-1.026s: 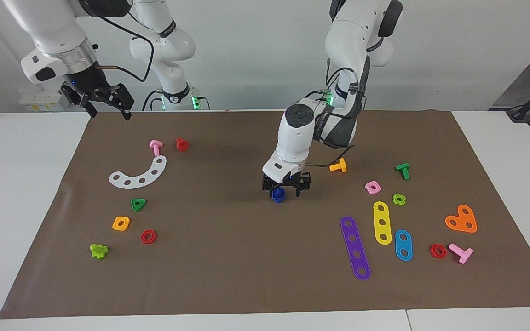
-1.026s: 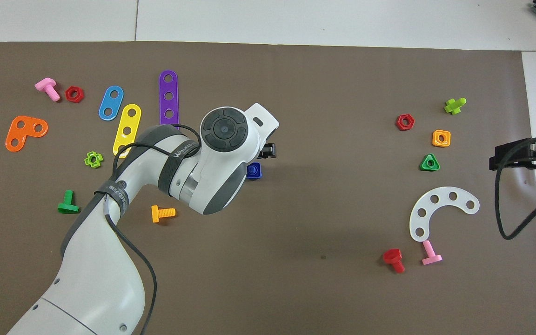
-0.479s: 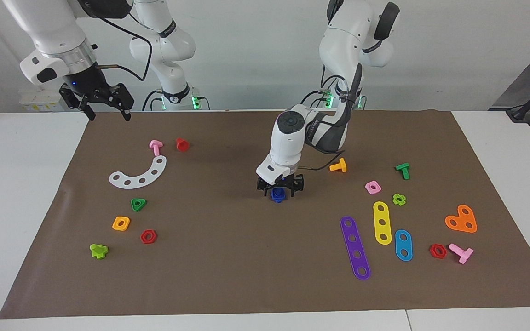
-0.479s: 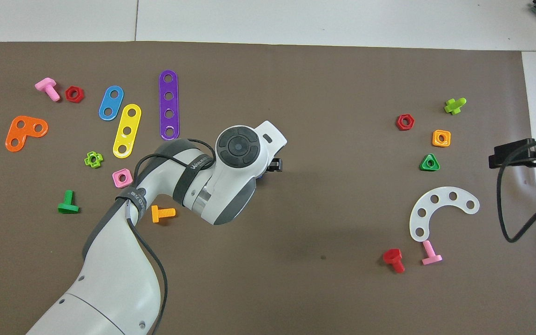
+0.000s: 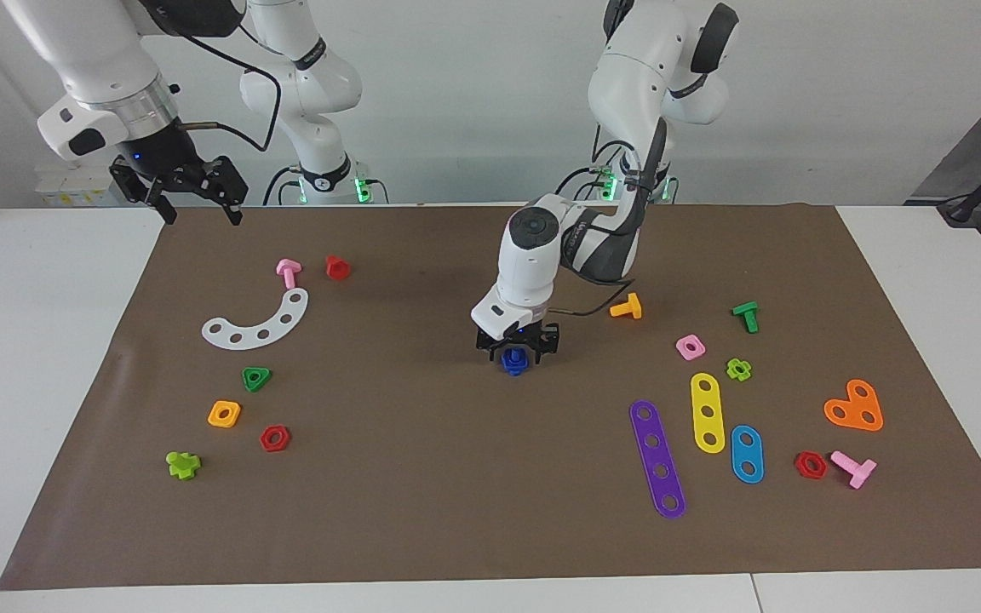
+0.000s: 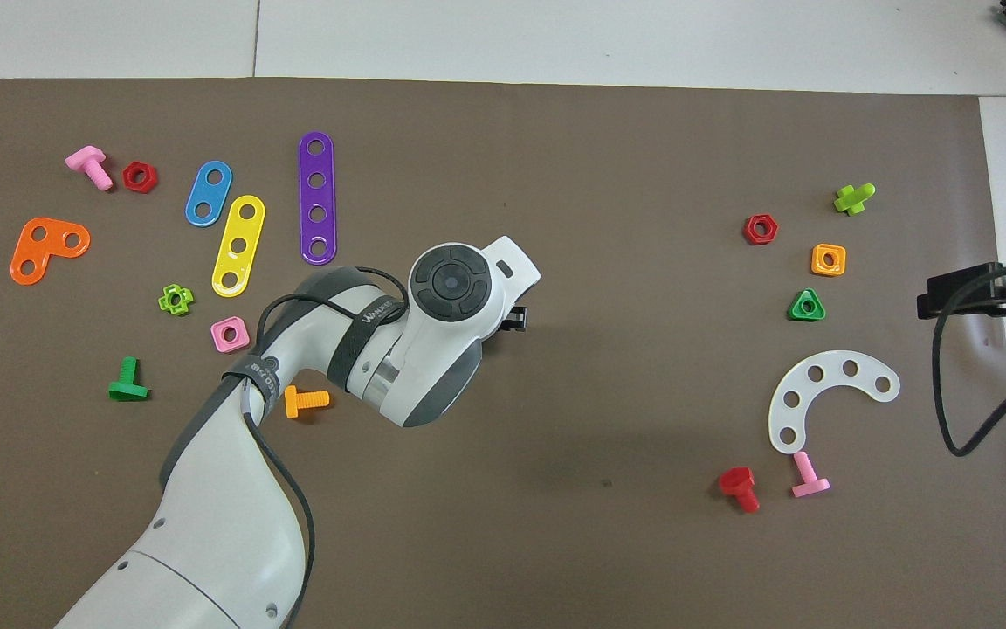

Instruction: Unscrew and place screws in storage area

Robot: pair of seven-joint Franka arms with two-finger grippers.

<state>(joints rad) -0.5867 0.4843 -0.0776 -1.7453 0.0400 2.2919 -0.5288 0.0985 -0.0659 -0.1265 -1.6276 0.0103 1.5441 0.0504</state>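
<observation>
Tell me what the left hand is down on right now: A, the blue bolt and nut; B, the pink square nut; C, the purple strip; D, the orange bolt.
A: in the facing view the left hand sits low around the blue bolt and nut at mid-mat.

Left arm has drawn its elbow in toward the robots' edge of the mat [image 5: 456, 511] and lowered the left gripper [image 5: 514, 351] onto the dark-blue bolt and nut [image 5: 513, 361] at mid-mat. Its fingers now stand closer about the part than before. In the overhead view the wrist now hides the blue part entirely.
</observation>
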